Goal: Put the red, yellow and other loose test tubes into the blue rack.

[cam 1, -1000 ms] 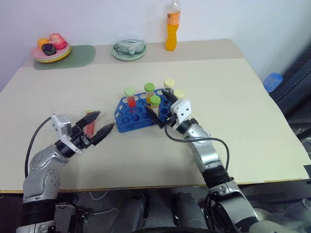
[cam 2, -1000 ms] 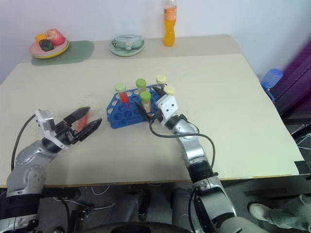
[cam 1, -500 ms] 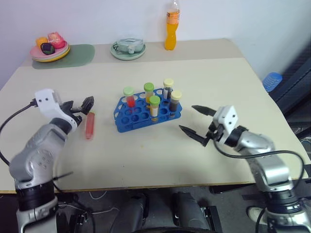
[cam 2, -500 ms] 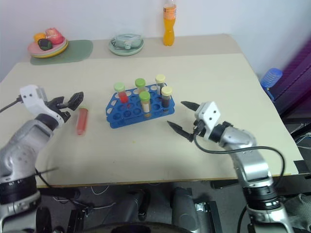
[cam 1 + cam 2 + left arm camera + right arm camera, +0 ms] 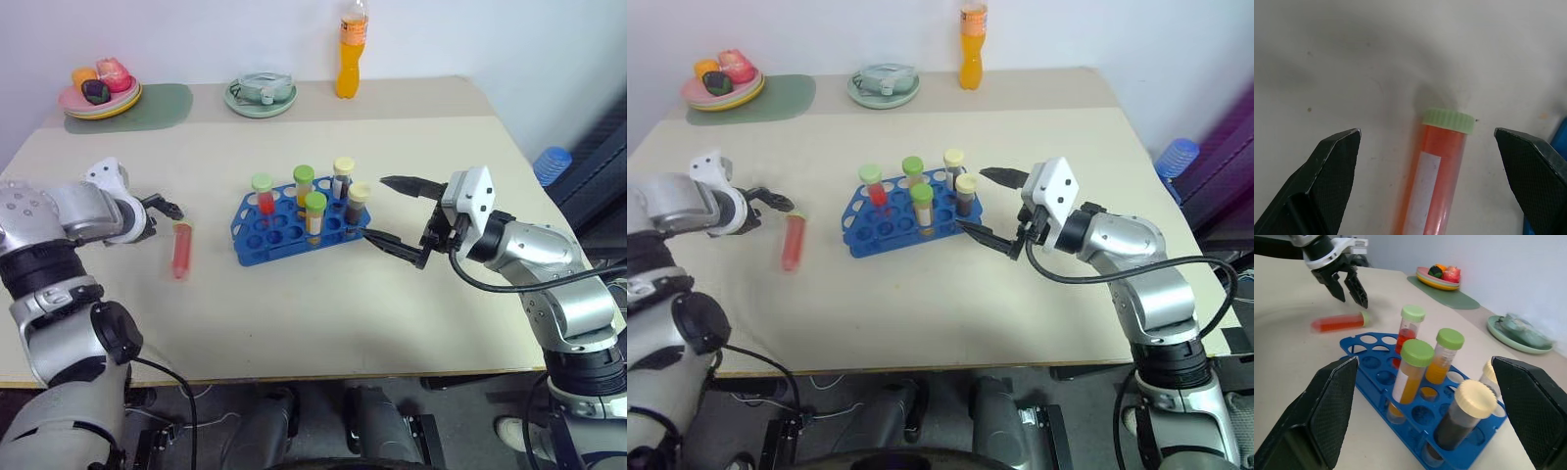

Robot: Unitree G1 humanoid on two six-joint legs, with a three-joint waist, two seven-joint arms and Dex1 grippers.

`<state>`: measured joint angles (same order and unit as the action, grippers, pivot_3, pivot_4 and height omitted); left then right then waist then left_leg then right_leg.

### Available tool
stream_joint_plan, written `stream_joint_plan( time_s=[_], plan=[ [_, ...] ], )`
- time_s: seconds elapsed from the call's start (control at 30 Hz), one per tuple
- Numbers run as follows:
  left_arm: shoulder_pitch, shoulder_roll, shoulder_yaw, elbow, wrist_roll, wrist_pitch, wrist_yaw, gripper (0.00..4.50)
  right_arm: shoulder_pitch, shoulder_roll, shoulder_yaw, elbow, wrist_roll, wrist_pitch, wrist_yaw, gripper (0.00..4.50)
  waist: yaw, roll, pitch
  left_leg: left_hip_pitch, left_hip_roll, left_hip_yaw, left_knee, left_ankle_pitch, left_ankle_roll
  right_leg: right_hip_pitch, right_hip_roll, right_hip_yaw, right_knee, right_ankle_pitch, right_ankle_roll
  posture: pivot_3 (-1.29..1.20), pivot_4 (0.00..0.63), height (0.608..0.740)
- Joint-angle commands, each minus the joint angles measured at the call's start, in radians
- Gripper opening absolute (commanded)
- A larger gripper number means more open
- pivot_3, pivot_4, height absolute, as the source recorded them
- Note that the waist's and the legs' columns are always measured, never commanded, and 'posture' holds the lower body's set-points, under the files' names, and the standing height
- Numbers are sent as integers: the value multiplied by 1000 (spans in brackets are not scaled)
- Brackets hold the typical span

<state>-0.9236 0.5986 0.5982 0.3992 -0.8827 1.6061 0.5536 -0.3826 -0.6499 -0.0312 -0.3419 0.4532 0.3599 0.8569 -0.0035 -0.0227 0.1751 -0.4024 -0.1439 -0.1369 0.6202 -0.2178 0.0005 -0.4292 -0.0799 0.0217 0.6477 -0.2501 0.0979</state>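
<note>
My right gripper (image 5: 395, 214) hangs with its two black fingers spread wide and nothing between them, pointing at the near end of the blue rack (image 5: 294, 233) just in front of its tips. From the right wrist I count five tubes standing in that rack: the dark brown tube with a cream cap (image 5: 1462, 415) closest to the fingers, then a yellow tube (image 5: 1409, 378), an orange tube (image 5: 1444, 356), a red tube (image 5: 1408, 330) and a pale-capped one at the edge.

My left gripper (image 5: 167, 206) is also wide open and empty, poised just above the cap end of a loose red-orange tube (image 5: 180, 251) that lies flat on the table (image 5: 294, 313), beside the rack's far end. Beyond sit a plate of toy food (image 5: 100, 93), a green dish (image 5: 260, 96) and an orange bottle (image 5: 350, 54).
</note>
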Motion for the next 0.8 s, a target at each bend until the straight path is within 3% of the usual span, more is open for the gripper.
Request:
stream_joint_plan(
  time_s=[0.03,0.33,0.43,0.63,0.8],
  plan=[
    [-68,30,-44,101,-50,8,56,4500,-33,-2,-12,-57,11,19,-23,4460,0,0,0,0,0,0,0,0,0,0,0,0,0,0,0,0,150,740],
    [-149,22,-115,339,-7,8,137,4500,-23,-8,-31,-101,20,71,-57,4460,14,0,0,-3,0,0,5,-1,1,-1,0,0,1,0,0,0,150,740],
    [-145,3,-109,341,17,8,156,3628,-14,-7,-35,-99,17,68,-59,4500,15,0,0,-4,0,0,6,-2,1,-2,0,0,2,0,0,0,150,740],
    [-130,-12,-73,322,44,8,172,1000,12,0,-35,-90,8,47,-56,4500,16,0,0,-4,0,0,7,-2,1,-2,0,0,2,0,0,0,150,740],
    [-45,11,-95,198,-30,8,160,1000,27,5,-29,-81,3,27,-50,4500,15,1,-1,-5,0,0,8,-2,2,-2,0,0,2,0,1,0,150,740]
  ],
)
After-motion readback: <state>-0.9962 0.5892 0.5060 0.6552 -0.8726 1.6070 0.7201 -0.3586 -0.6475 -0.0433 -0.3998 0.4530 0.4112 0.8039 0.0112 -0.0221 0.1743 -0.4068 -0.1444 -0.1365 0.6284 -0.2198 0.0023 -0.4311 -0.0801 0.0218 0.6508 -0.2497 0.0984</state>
